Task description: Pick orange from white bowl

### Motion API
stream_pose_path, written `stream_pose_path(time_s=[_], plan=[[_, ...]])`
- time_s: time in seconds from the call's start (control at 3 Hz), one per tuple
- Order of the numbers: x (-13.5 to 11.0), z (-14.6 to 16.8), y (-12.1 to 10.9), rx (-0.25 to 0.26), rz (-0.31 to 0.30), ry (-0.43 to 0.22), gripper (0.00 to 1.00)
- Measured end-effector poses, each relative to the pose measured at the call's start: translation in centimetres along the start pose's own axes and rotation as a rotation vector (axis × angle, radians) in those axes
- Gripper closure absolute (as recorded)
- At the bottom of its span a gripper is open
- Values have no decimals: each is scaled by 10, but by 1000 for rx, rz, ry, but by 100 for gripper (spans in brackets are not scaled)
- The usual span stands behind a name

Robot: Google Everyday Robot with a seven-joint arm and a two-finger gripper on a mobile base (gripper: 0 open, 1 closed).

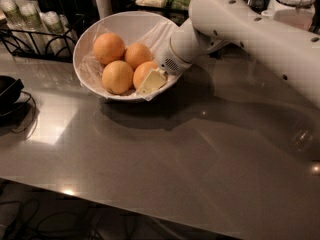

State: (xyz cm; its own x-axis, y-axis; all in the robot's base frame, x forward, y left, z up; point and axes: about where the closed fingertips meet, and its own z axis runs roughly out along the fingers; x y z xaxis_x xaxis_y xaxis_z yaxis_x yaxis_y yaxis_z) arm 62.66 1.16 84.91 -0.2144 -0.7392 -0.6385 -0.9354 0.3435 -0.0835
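The white bowl point(87, 44), lined with crinkled translucent wrap, stands tilted on the grey table and holds four oranges. My gripper point(150, 81) is down inside the bowl at its right side, against the rightmost orange point(142, 70), which it partly covers. The other oranges lie to the left: one at the back left point(109, 48), one in the middle back point(137, 55) and one at the front point(117, 77). The white arm point(240, 29) comes in from the upper right.
A black wire rack with cups point(30, 24) stands at the back left. A black object with a cable point(10, 91) lies at the left edge. A white jar point(295, 1) stands at the back right. The table's front edge point(125, 204) runs near the bottom.
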Motion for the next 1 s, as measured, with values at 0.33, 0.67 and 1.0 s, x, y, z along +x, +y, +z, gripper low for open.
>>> stream_pose_path(time_s=[0.33,0.67,1.0], plan=[[0,0,0,0,0,0,72],[0,0,0,0,0,0,95],[0,0,0,-1,0,-1,100]])
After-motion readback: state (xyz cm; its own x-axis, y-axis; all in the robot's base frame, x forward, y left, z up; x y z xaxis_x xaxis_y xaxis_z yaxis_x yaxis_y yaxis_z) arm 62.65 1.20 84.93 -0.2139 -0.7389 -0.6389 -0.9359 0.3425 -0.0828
